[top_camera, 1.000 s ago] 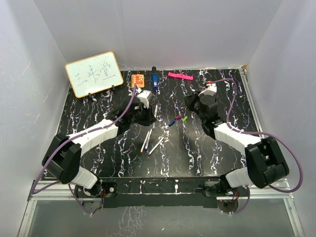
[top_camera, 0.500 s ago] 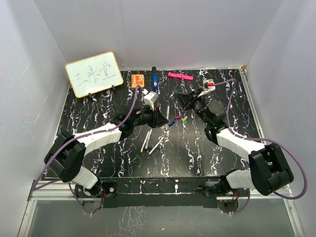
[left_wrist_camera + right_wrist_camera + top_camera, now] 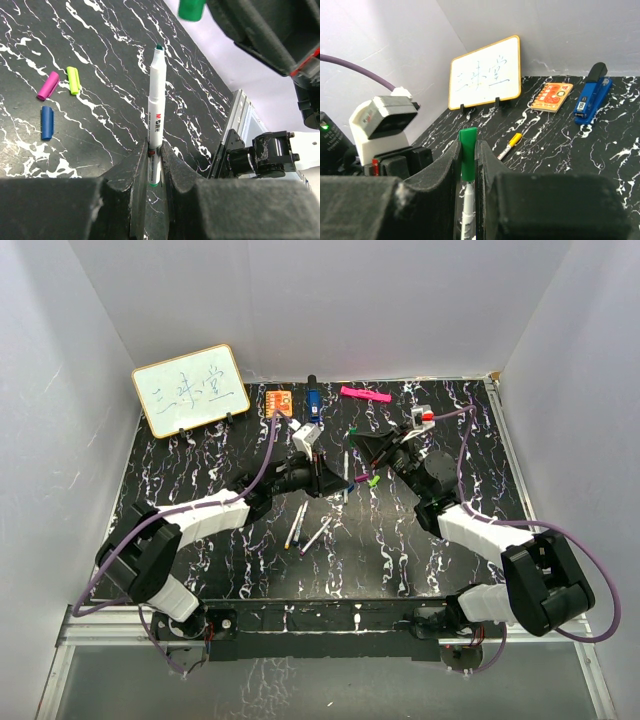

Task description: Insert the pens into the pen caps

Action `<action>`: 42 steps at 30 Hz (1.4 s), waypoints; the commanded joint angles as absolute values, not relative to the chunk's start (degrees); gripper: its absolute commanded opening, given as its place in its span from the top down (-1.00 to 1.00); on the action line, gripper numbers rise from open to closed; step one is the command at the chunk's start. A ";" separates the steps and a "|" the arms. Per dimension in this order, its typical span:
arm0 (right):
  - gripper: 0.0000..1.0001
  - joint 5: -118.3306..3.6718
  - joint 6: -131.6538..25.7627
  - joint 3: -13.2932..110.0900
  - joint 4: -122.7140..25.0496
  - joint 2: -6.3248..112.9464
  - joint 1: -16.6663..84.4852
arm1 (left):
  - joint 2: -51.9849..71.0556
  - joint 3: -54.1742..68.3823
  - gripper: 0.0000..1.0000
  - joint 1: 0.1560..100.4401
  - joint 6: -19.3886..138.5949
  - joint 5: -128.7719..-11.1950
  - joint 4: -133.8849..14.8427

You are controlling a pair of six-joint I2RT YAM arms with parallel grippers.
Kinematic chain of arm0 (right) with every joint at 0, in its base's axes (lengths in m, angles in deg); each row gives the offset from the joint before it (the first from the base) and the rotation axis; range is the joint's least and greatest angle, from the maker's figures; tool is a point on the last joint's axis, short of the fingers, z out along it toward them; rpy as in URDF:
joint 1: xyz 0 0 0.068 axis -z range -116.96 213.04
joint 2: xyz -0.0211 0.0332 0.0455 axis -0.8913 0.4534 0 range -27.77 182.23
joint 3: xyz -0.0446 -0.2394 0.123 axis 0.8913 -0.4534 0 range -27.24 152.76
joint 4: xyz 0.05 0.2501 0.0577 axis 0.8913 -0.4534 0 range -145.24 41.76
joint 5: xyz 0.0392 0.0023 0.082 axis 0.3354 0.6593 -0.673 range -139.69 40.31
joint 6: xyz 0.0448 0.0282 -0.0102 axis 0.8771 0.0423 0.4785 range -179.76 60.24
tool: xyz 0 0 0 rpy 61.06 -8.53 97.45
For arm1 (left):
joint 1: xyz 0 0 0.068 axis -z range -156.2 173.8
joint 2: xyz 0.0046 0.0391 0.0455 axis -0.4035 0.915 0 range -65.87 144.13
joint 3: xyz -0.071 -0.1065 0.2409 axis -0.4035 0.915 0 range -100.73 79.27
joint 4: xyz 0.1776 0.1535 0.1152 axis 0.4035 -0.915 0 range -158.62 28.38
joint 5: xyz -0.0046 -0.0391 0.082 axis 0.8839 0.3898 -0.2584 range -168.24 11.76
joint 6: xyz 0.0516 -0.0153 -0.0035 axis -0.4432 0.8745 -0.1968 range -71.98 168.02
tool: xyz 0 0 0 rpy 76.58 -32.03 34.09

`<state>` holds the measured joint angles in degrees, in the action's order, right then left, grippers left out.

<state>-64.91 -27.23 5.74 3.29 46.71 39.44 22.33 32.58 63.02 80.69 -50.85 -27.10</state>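
Note:
My left gripper (image 3: 155,150) is shut on a white-barrelled pen (image 3: 156,115) and holds it upright, green tip uppermost. My right gripper (image 3: 466,150) is shut on the green cap (image 3: 467,150), which also shows in the left wrist view (image 3: 191,8) just above and right of the pen's tip. The pen's tip (image 3: 468,200) is still a short way off the cap. In the top view the two grippers (image 3: 330,478) (image 3: 358,445) meet mid-table. Purple (image 3: 48,85), yellow (image 3: 73,80) and blue (image 3: 47,122) caps lie on the table. Three more pens (image 3: 305,528) lie nearer the front.
A whiteboard (image 3: 190,390) stands at the back left. An orange block (image 3: 279,401), a blue stapler-like block (image 3: 313,405) and a thick pink marker (image 3: 364,395) lie along the back edge. A yellow-ended pen (image 3: 509,146) lies on the table.
Both grippers have lifted and moved toward each other over the middle of the table, bringing the pen's tip closer to the green cap.

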 commanded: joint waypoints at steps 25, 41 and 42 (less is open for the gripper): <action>1.00 -61.18 -28.18 5.47 7.89 46.94 37.31 | 18.82 31.62 1.00 64.05 79.34 -50.45 -25.24; 1.00 -60.95 -27.64 5.37 7.53 47.38 36.69 | 19.17 31.55 1.00 64.04 79.14 -51.22 -25.17; 1.00 -60.94 -27.60 5.45 7.49 47.45 36.67 | 19.31 31.47 1.00 64.05 79.14 -51.26 -25.12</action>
